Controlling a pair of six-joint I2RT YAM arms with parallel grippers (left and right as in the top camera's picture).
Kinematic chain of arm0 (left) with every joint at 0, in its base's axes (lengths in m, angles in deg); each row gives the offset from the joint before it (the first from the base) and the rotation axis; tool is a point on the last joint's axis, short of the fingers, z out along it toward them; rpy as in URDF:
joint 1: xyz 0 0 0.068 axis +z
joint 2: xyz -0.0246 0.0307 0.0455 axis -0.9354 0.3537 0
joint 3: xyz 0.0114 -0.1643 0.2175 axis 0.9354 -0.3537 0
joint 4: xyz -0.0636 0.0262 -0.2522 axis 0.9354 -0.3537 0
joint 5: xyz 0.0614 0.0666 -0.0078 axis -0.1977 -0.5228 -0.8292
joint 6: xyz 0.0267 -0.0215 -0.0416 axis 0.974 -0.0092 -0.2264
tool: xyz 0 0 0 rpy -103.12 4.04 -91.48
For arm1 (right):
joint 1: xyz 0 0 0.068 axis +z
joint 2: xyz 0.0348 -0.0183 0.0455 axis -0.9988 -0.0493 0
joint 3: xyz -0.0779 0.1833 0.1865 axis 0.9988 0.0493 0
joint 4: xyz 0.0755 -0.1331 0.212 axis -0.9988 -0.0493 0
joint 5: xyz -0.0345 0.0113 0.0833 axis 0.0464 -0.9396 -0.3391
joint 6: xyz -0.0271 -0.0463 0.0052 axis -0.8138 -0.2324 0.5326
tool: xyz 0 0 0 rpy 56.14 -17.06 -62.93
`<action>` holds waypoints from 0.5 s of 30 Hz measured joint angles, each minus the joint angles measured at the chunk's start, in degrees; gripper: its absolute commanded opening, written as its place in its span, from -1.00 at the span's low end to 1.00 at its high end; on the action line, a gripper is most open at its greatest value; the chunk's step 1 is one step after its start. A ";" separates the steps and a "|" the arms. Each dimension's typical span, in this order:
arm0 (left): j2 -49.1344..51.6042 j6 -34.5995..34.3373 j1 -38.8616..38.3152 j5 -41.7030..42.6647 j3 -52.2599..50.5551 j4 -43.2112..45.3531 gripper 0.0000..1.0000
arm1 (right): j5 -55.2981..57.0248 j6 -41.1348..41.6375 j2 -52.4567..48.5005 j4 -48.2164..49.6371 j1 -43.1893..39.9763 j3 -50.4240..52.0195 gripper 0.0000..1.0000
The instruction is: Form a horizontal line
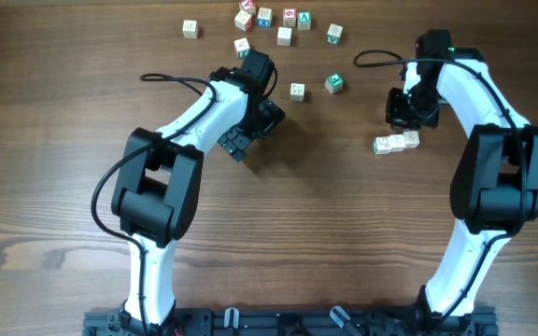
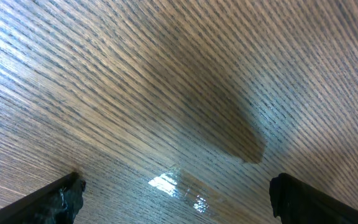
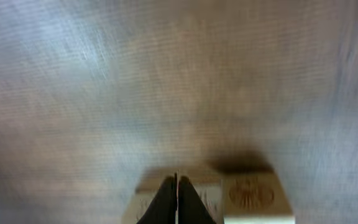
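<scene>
Dark brown wooden tabletop (image 1: 325, 233): fine straight grain throughout, smooth, satin finish glossy enough to throw back a bright patch of light in the left wrist view. Short bar of three pale wooden cubes (image 1: 396, 142): bare light wood, matt, faint marks on top; in the right wrist view, a blurred reddish-brown stamp on one face. Scattered pale wooden cubes (image 1: 288, 23): same unvarnished look, flat red, green and blue printing. White arm shells (image 1: 199, 112): smooth, hard, plastic-like, slightly shiny. Black joint housings (image 1: 152, 196): duller. Black fingers (image 2: 61, 199) of the left hand (image 2: 176, 196): matt, a little rough at the tip. Black fingers (image 3: 191, 205) of the right hand (image 3: 177, 199): matt, smooth.
</scene>
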 measured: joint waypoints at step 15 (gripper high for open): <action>0.00 0.00 0.00 -0.02 0.00 0.07 1.00 | 9.01 0.68 0.00 3.15 0.00 0.09 -0.92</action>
